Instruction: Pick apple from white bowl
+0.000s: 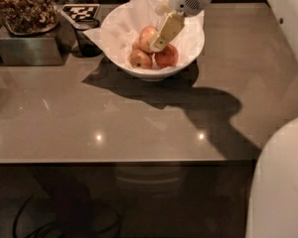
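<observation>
The white bowl (154,74) stands at the back middle of the brown table, lined with crumpled white paper (120,28). In it lie the large red-and-yellow apple (146,36), a deeper red apple (167,57) and a smaller yellowish apple (139,60). My gripper (162,38) reaches down from the upper right into the bowl. Its cream tip lies against the right side of the large apple and hides part of it.
A dark tray of brown clumpy food (24,9) sits on a metal box (25,51) at the back left. A black cup (87,39) and a black-and-white tag (80,11) stand left of the bowl. My white body (283,182) fills the bottom right.
</observation>
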